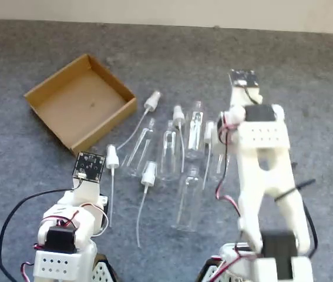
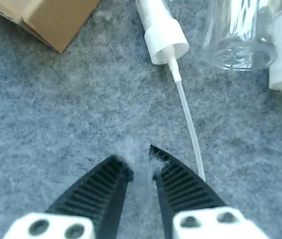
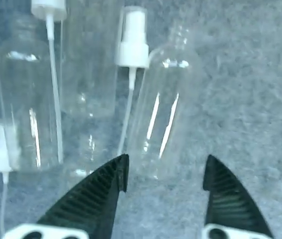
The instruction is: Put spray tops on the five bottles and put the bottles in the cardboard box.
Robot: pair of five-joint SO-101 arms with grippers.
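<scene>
Bottle (image 3: 164,104) lies on the grey mat (image 3: 260,74) just ahead of the right gripper (image 3: 166,159), neck pointing away, long axis running out between its wide-spread, empty jaws, right arm nearer.

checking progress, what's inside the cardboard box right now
Only the bare brown floor of the cardboard box shows, with nothing lying in it. The bottles and spray tops lie on the grey mat beside it. Nothing covers its inside.
</scene>
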